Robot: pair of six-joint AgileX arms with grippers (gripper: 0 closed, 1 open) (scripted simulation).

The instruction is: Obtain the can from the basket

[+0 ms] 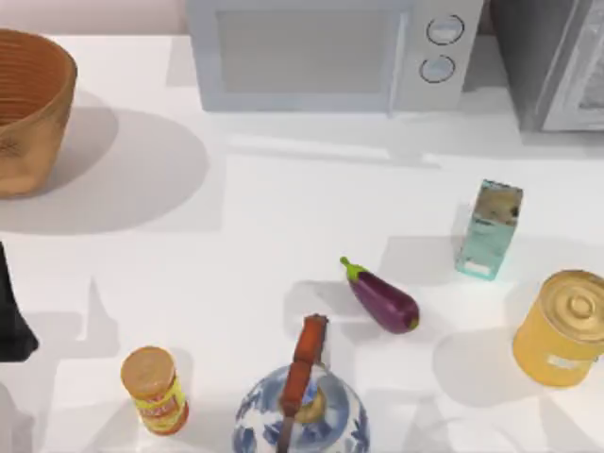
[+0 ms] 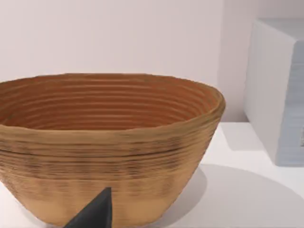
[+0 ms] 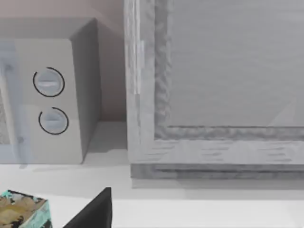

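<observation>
The basket (image 1: 28, 104) stands at the table's far left corner, and the can cannot be seen inside it (the bottom is hidden). The left gripper (image 2: 92, 213) is aimed at the basket wall, seemingly on approach; its opening cannot be told. Next, a reach over the rim is called for.

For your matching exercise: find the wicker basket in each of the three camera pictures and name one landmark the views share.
Top view: basket at the table's far left edge, cut by the frame.
Left wrist view: basket close up, spanning most of the picture.
Right wrist view: not in it.
Shared landmark: the microwave, seen beside the basket and with its two dials.
</observation>
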